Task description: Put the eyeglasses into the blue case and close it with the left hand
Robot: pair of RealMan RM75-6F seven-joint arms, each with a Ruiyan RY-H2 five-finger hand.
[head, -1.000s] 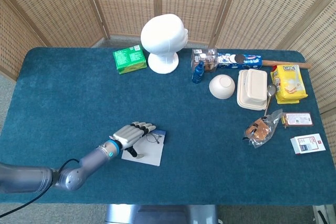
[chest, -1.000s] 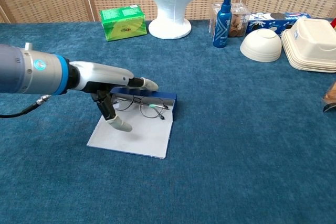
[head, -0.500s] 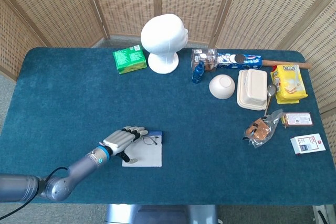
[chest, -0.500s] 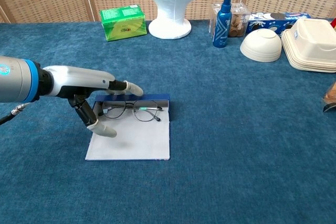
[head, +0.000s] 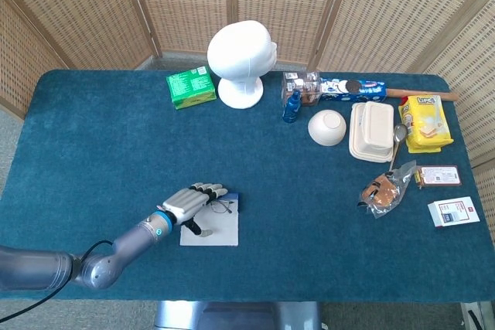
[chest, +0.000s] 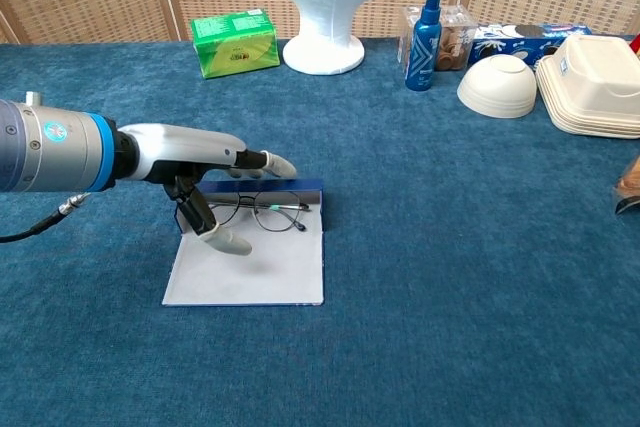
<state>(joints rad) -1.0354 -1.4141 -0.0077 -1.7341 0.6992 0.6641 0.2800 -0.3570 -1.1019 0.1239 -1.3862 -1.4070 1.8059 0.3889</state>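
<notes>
Now the left hand point(chest: 205, 172) has come back in over the open case point(chest: 250, 262), after sitting further out to the left half a second ago, and the case itself has stayed squared up since it was turned from its earlier slant. The eyeglasses point(chest: 258, 210) lie on the pale inner face of the case, near its blue back edge, so the placing looks done and the closing is likely next. The hand is released, holding nothing: its fingers point(chest: 262, 160) stretch out flat above the glasses while the thumb hangs down toward the lining, left of the frame. The forearm reaches in low from the left. The right hand is out of sight.
</notes>
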